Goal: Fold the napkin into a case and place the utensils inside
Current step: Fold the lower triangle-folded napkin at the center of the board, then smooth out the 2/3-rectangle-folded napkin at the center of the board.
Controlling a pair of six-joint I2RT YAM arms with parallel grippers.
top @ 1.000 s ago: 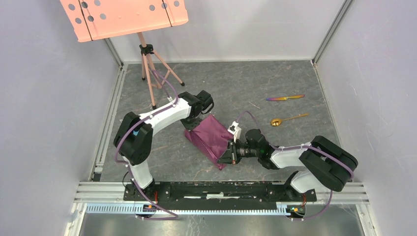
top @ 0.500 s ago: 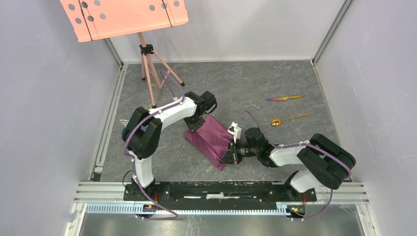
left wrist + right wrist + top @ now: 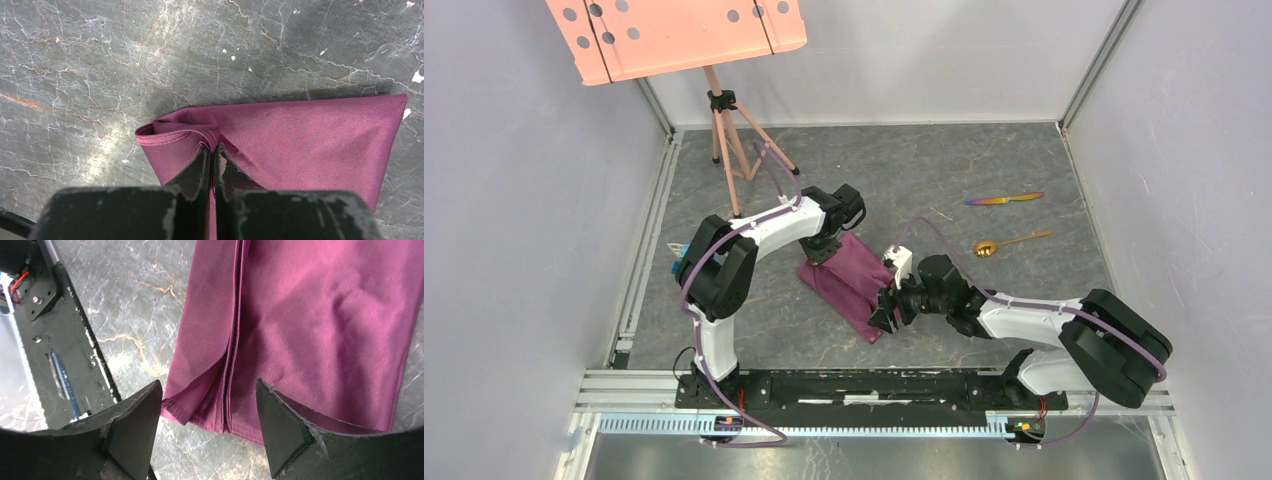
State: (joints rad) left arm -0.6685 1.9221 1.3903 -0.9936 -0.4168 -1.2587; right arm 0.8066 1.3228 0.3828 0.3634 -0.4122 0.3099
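About as wide as a second ago, the folded napkin (image 3: 849, 280) lies flat on the mid tabletop (image 3: 984, 160), its far-left edge clamped by the left tool (image 3: 211, 160), apparently to anchor the fold, while the right tool (image 3: 207, 392), jaws apart, hovers over its near end.

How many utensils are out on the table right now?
2. The knife lies far right; the spoon lies just nearer, both apart from the napkin. Its folds could hide more.
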